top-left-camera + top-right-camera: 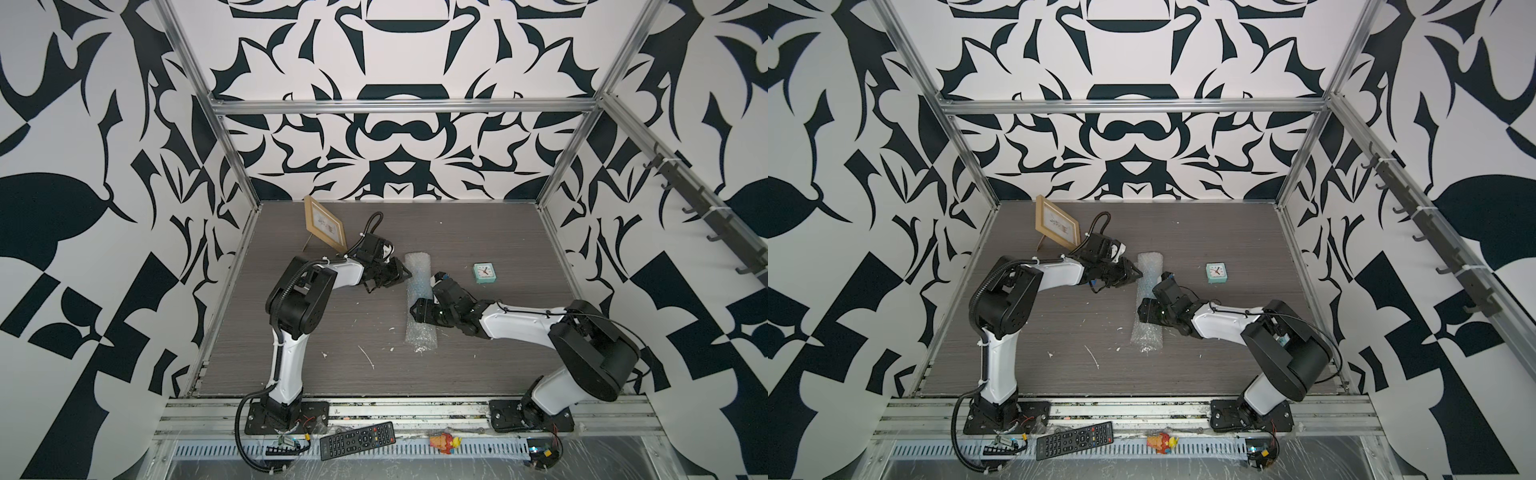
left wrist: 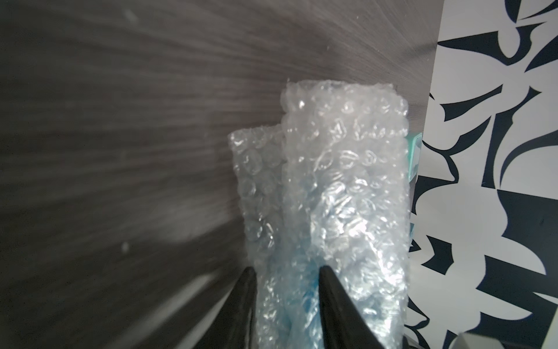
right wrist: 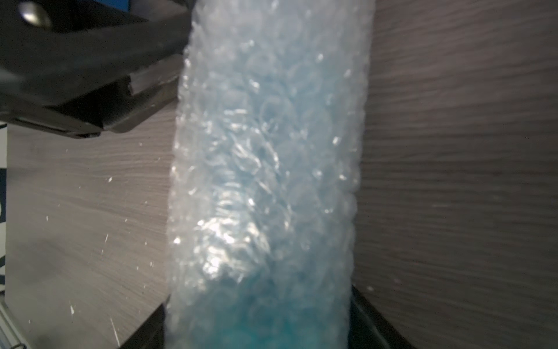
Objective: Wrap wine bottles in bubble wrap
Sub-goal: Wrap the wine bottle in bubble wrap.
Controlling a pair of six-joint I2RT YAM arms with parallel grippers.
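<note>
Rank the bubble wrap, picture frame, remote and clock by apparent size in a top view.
1. bubble wrap, clearly the largest
2. picture frame and remote: about alike, and the remote is nearer the camera, so unranked
3. clock, smallest

Picture frame [image 1: 325, 224] and clock [image 1: 483, 274] flank bubble wrap [image 1: 420, 332]; front tabletop [image 1: 353, 374] open.

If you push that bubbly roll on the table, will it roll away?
Probably, sideways: the bubble wrap forms a round tube lying on the flat table. One end looks floppy, since the blue bottle shows only partway along. The loose flap may unroll.
</note>
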